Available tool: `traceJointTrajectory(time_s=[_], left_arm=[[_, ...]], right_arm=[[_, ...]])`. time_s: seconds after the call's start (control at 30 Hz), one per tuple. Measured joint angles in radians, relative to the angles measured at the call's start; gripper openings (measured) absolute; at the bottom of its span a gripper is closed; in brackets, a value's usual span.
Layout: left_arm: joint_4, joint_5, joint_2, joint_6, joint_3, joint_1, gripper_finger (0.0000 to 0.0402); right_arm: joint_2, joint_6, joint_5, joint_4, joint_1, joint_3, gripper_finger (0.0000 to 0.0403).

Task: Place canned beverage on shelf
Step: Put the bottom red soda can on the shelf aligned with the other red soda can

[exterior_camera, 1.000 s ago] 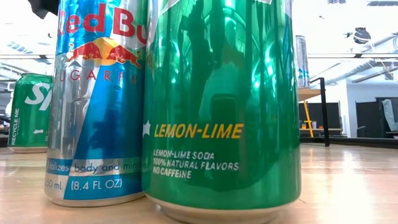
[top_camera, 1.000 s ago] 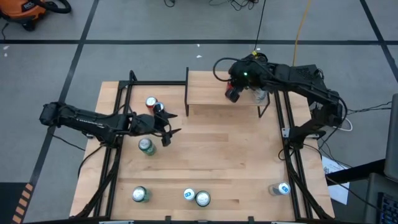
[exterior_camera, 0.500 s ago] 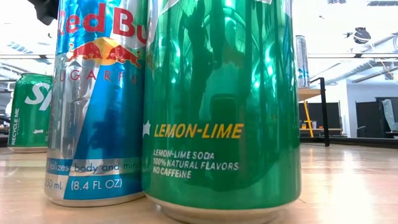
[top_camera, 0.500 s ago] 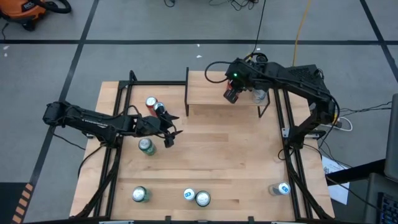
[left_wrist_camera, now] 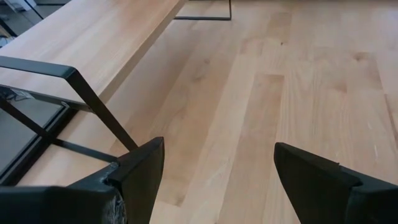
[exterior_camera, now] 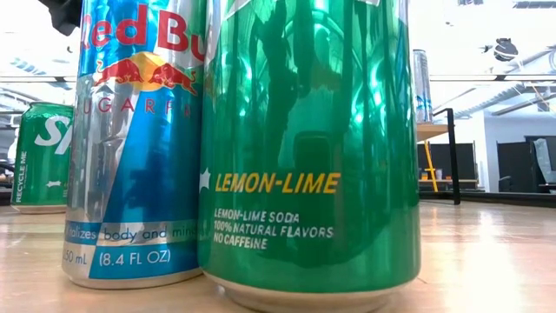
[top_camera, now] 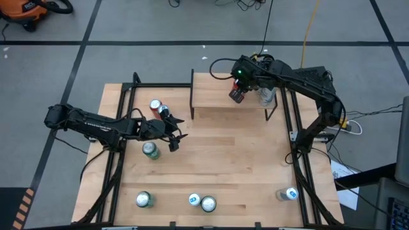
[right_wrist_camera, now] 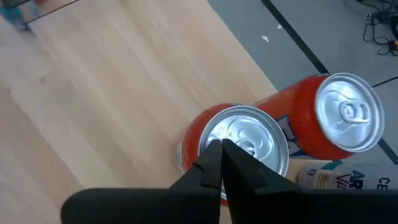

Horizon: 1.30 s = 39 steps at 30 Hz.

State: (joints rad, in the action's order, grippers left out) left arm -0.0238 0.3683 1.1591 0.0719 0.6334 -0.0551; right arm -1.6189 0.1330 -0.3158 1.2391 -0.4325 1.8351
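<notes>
The shelf (top_camera: 230, 96) is a light-wood board on black supports at the table's far side. Two red cans stand upright on it (right_wrist_camera: 239, 149) (right_wrist_camera: 336, 121), with a pale can (top_camera: 265, 97) beside them. My right gripper (right_wrist_camera: 221, 149) is shut, pointing down over the nearer red can's lid. My left gripper (left_wrist_camera: 214, 174) is open and empty over the table's left middle (top_camera: 172, 135), near a green can (top_camera: 149, 149) and two cans (top_camera: 158, 107) standing behind it. My right gripper's shut fingertips (right_wrist_camera: 214, 155) stand over the silver lid (right_wrist_camera: 249, 134) of the nearer red can, coming from above. I cannot tell whether they touch it. The can stands upright on the shelf board.
Three cans stand near the front edge (top_camera: 143, 199) (top_camera: 194, 200) (top_camera: 208, 204), and one at the front right (top_camera: 291, 193). In the low view a green can (exterior_camera: 308, 148) and a Red Bull can (exterior_camera: 135, 139) fill the foreground. Black frame rails (top_camera: 121, 121) run along both sides.
My right arm's wrist has swung a little toward the table's left and far edges above the shelf, while its gripper stays over the shelf's red cans.
</notes>
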Motion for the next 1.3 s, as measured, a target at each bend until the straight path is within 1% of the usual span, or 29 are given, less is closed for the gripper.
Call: traceJointTrajectory(time_s=[0.23,0.37,0.5,0.93,1.03,1.1,1.17,1.3], left_arm=[[0.000,0.000,0.000,0.000,0.000,0.002,0.0303],[0.000,0.000,0.000,0.000,0.000,0.002,0.0303],[0.000,-0.001,0.000,0.000,0.000,0.002,0.0303],[-0.004,-0.001,-0.001,0.000,0.000,0.002,0.0303],[-0.049,0.004,-0.017,0.001,0.003,0.002,0.0303],[-0.089,0.022,-0.039,0.018,0.019,0.001,0.0303],[-0.147,0.050,-0.074,0.024,0.040,0.002,0.0303],[-0.247,0.091,-0.158,0.031,0.060,0.003,0.0303]], right_arm=[[0.005,0.013,-0.007,0.036,-0.013,0.000,0.0000],[0.005,0.021,-0.068,0.073,-0.015,-0.001,0.0000],[0.006,0.021,-0.081,0.080,-0.020,-0.002,0.0000],[0.005,-0.003,-0.072,0.032,-0.032,-0.004,0.0000],[0.022,0.001,-0.070,0.041,-0.023,-0.006,0.0001],[0.045,0.001,-0.063,0.041,-0.011,-0.008,0.0009],[0.077,-0.004,-0.050,0.015,0.006,-0.008,0.0025],[0.151,-0.006,0.052,-0.052,0.025,-0.007,0.0078]])
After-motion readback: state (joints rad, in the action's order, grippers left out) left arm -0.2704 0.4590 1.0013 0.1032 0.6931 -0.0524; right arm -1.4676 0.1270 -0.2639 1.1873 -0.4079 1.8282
